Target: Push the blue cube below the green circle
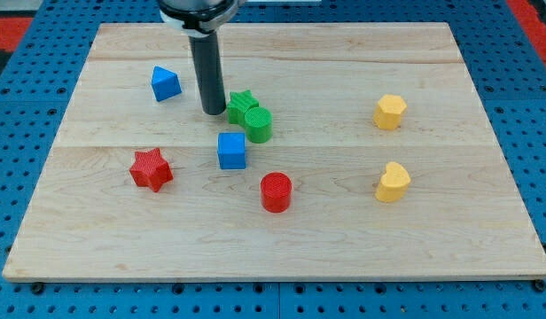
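Blue pegboard frames a pale wooden board (pixel 344 239), the largest thing in view. My tip (pixel 213 112) — a bare rod, nothing to open or close — stands just left of the green star (pixel 240 104), above the blue cube (pixel 231 151). That cube sits lower-left of the green circle (pixel 259 125), near but apart. Judging the step — approach; next I must round to the cube's left and nudge it rightward. No writing shows.

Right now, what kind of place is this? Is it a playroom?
Probably a robot test bench, not a playroom: a pale wooden board lies on a blue pegboard surface, and my tip stands among small coloured blocks, close to the green star block.
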{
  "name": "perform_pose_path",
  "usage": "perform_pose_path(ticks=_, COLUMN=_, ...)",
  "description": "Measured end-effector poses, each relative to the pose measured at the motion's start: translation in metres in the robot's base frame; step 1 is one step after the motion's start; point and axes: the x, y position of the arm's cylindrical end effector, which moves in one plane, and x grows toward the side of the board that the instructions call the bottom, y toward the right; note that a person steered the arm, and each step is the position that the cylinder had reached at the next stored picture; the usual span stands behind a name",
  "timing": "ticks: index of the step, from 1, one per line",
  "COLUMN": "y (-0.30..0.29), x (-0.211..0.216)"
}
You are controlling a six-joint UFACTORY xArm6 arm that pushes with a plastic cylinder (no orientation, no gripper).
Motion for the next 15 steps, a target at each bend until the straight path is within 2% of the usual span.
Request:
perform_pose_path(ticks=3, y=-0.007, x=0.026)
perform_pose_path(ticks=7, y=0.018, x=0.068)
perform_pose_path(ticks=11, y=0.007, x=0.116)
perform_pose_path(ticks=13, y=0.068, x=0.111)
perform_pose_path(ticks=15, y=0.111, x=0.065)
